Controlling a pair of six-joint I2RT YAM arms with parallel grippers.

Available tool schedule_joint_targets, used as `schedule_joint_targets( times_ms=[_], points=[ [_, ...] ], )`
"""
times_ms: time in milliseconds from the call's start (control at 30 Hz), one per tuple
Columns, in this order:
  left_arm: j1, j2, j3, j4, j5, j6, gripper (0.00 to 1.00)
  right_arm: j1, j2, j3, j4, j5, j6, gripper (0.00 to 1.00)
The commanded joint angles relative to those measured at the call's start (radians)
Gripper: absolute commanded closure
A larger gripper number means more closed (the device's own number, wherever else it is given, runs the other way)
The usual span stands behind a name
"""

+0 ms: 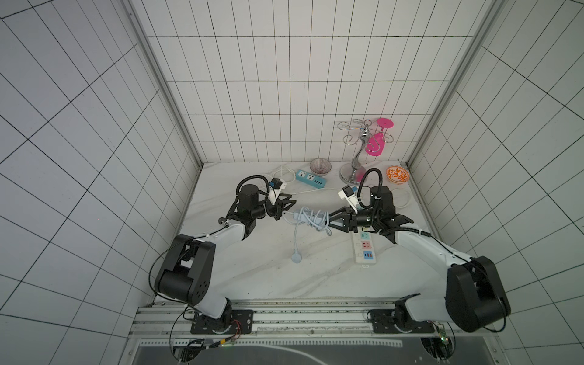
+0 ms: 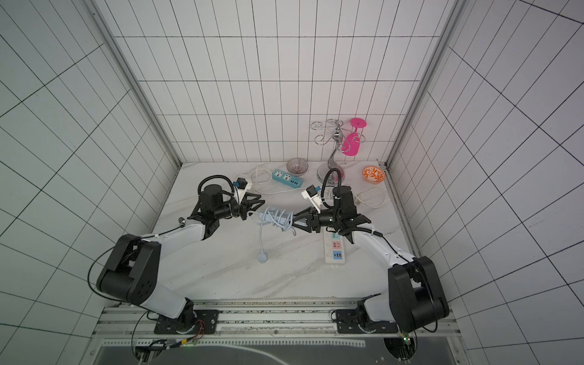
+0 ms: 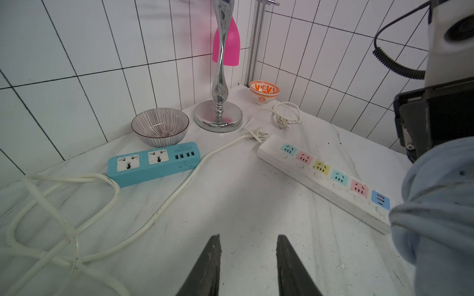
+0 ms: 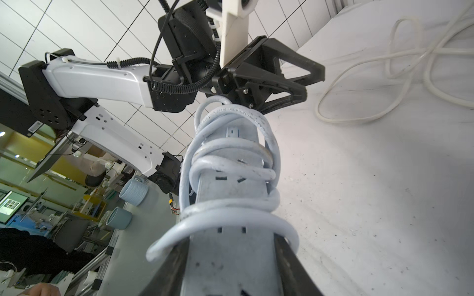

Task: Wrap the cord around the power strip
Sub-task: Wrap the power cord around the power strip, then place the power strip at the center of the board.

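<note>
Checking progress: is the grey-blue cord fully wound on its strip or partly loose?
Partly loose: the cord loops round the power strip, but its tail and plug trail free.

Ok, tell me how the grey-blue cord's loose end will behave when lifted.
The cord droops limp from the power strip, so probably floppy. Its coils look loose and uneven, so they may slip off. The plug would likely swing.
</note>
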Motion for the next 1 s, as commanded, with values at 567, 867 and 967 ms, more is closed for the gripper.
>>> schedule_joint_targets(
  times_ms=[567, 867, 967],
  points=[
    [0.109, -0.182, 0.091, -0.177, -0.626, -0.085, 0.65, -0.059, -0.019, -0.048, 0.025, 0.639, -0.187, 1.0],
    [0.109, -0.208, 0.112, -0.204, -0.633, -0.082, 0.65, 0.006, -0.184, -0.074, 0.038, 0.909, -0.278, 1.0],
    [0.108, -0.209, 0.109, -0.205, -0.64, -0.081, 0.65, 0.1, -0.175, -0.063, 0.017, 1.006, -0.336, 1.0]
  ],
)
